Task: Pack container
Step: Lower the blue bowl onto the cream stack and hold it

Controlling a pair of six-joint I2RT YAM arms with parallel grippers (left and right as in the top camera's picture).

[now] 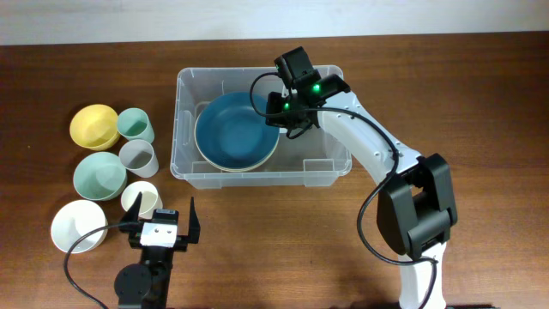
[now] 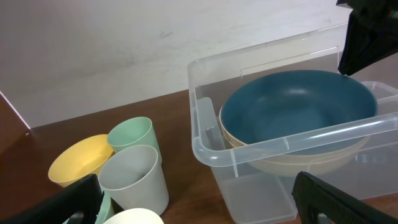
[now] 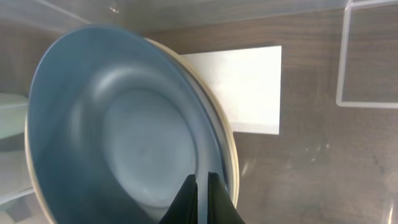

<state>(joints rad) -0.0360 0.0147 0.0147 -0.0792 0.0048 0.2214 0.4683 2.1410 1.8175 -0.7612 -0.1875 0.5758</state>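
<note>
The clear plastic container (image 1: 257, 176) stands at the table's middle back. Inside it a blue bowl (image 1: 232, 129) rests nested in a cream bowl (image 1: 244, 167). My right gripper (image 1: 279, 112) reaches into the container and is shut just inside the blue bowl's right rim; the right wrist view shows the fingers (image 3: 202, 186) over the inside of the blue bowl (image 3: 124, 124), with the white label (image 3: 242, 87) on the base behind. My left gripper (image 1: 163, 221) is open and empty near the front edge, left of the container (image 2: 211, 149).
Left of the container stand a yellow bowl (image 1: 93, 125), a mint cup (image 1: 135, 124), a grey cup (image 1: 138, 157), a mint bowl (image 1: 99, 175), a white cup (image 1: 141, 199) and a white bowl (image 1: 77, 226). The right half of the container holds nothing.
</note>
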